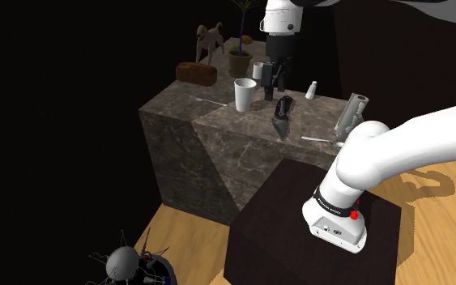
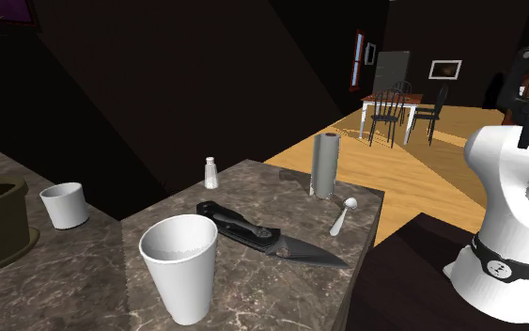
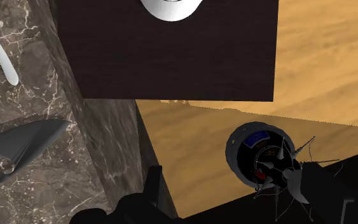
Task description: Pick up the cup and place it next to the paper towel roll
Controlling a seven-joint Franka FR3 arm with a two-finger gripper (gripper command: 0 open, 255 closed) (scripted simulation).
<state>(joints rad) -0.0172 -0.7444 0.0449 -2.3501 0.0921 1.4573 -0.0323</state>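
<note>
- The gripper (image 1: 276, 81) hangs in the air off the counter's front edge, above the floor. I can make out nothing carried in it, and I cannot tell whether it stands wide or narrow.
- The cup (image 1: 245, 95), tall and white, stands upright on the counter. It is lower than the gripper and just to the shoulder view's left of it, clearly apart from it and not lifted.
- A smaller white cup (image 1: 258, 70) sits farther back on the counter, close beside the gripper as the shoulder view draws it. I take the tall one for the target, but that is my reading of the task.
- The paper towel roll (image 1: 353, 113) stands upright well off on the gripper's other side, toward the shoulder view's right and near the counter edge by the stand (image 1: 299, 235).
- Between cup and roll, a knife (image 1: 283, 117) lies on the counter. A shaker (image 1: 310, 90) stands a little beyond it, and a spoon (image 1: 319, 139) lies near the roll's foot.
- By my judgement nothing of the task is done yet. The cup is where it stands and well apart from the roll.
- The whole job is left: come down over the cup, close on it, lift it, carry it over the knife, and set it down beside the roll.
- In the second exterior view there is bare counter between the shaker (image 2: 210, 172) and the roll (image 2: 325, 165). That looks to me like a fair landing spot, and the spoon's side is more crowded.
</note>
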